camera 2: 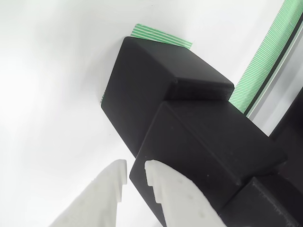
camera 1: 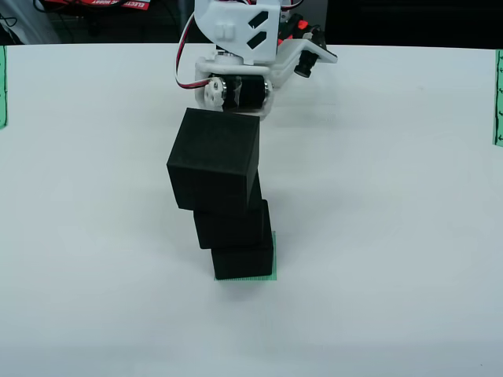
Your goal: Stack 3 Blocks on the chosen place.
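The white table point(camera 1: 409, 236) takes up nearly the whole of the view from above, and in its lower centre three black blocks stand as one tower on the green striped square point(camera 1: 271, 276), whose edge peeks out at the tower's foot. The top block point(camera 1: 213, 160) is turned and shifted toward the upper left of the frame against the middle block point(camera 1: 233, 225), which in turn sits a little off the bottom block point(camera 1: 242, 261), so the tower steps and leans to the eye. By this the stacking looks done, and the step in hand is most likely the letting go and pulling away. The next move calls for a clean retreat, up and back, without brushing the overhanging top block, since a nudge there could tip the lot. The arm point(camera 1: 236, 47) sits at the top centre of that frame, just behind the tower. In the view that rides on the gripper, the gripper point(camera 2: 137, 177) is at the bottom, its two white toothed fingers point(camera 2: 175, 189) a narrow gap apart with a block's corner and bare table showing between them. One finger lies across a block's face, but I cannot tell whether it touches; nothing is held.
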`<state>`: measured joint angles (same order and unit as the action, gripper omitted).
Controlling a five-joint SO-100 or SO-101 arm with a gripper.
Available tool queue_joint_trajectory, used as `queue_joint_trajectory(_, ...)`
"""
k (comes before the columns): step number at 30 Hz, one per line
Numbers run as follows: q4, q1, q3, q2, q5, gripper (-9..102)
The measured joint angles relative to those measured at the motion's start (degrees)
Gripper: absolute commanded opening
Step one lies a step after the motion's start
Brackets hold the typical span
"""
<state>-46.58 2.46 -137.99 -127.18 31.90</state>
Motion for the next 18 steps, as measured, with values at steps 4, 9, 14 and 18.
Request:
queue_joint_trajectory(4, 0.0, -0.3, 0.3, 0.2, -0.2, 0)
queue_joint_trajectory(9, 0.0, -1.1, 0.4, 0.2, -0.3, 0)
queue_joint_trajectory(14, -0.1, -2.3, -0.8, -1.1, -0.3, 0)
queue_joint_trajectory(18, -1.7, -6.0, -2.1, -4.0, -0.4, 0)
